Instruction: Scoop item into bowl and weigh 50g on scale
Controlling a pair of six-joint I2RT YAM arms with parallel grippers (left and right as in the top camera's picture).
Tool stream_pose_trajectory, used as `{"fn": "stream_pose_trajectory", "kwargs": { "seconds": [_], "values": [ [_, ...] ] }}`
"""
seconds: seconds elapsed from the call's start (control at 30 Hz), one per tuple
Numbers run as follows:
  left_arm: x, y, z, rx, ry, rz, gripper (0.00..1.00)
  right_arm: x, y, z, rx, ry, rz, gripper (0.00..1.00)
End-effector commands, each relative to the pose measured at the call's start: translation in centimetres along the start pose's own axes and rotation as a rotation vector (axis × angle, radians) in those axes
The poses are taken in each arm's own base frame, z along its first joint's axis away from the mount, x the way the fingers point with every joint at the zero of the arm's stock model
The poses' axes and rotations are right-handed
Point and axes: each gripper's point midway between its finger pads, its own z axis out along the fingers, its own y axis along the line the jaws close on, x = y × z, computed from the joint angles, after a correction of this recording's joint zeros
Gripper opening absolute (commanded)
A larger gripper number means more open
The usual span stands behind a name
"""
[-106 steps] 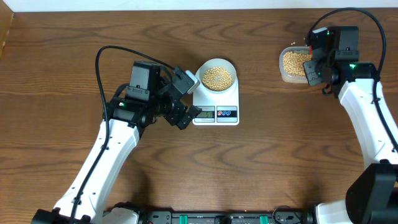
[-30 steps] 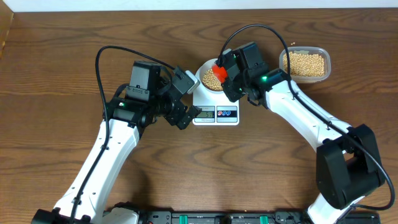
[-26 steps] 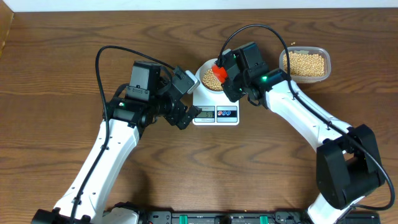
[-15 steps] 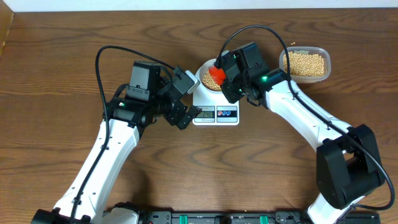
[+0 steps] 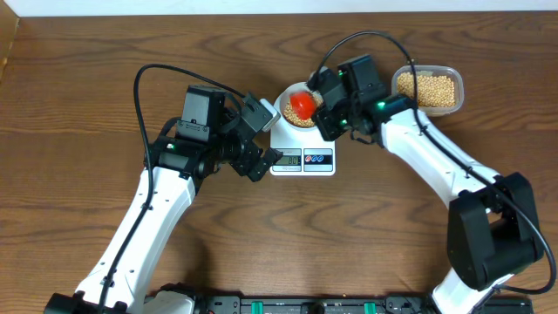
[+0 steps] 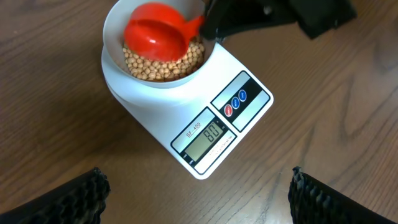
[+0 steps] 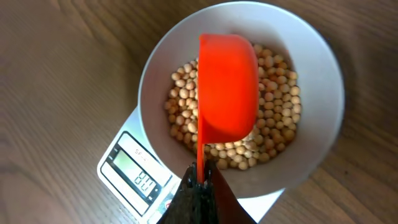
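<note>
Hovering over bowl (image 7: 157,81), right tool (image 7: 200,180) clamping scoop (image 7: 227,87)

R arm (image 5: 418,144) from tub (image 5: 457,94) to bowl (image 6: 111,37); red scoop (image 6: 155,38) now upside-down above beans (image 6: 158,67).

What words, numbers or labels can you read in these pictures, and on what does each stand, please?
"SF-400": on the scale, above its display.
"80": on that display; the small mark after it is unreadable.
Buttons: symbols too small to read.
Nothing else bears text.
</note>
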Motion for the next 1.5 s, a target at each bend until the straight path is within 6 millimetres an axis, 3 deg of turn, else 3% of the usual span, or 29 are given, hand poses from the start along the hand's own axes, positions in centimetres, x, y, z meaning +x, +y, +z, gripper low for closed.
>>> {"fn": "stream_pose_trajectory", "kwargs": {
  "seconds": [0.0, 0.23, 0.5, 0.77, 1.17, 1.47],
  "values": [
    [0.3, -0.2, 0.2, 0.009, 0.005, 0.006, 0.95, -0.1, 0.2, -0.3, -0.098, -0.017, 0.074, 0.01],
    [0.3, -0.2, 0.2, 0.009, 0.005, 0.006, 0.95, -0.6, 0.0, -1.5, -0.215, -0.053, 0.127, 0.01],
    [0.3, -0.2, 0.2, 0.009, 0.005, 0.006, 0.95, -0.8, -0.4, -1.8, -0.224, -0.068, 0.133, 0.01],
    [0.3, -0.2, 0.2, 0.009, 0.005, 0.006, 0.95, -0.2, -3.5, -0.7, 0.056, -0.027, 0.086, 0.01],
    [0.3, -0.2, 0.2, 0.009, 0.005, 0.006, 0.95, -0.1, 0.7, 1.0, 0.075, 0.012, -0.134, 0.01],
    [0.3, -0.2, 0.2, 0.009, 0.005, 0.006, 0.95, -0.2, 1.8, 0.8, -0.041, -0.004, -0.057, 0.01]
  ]
}}
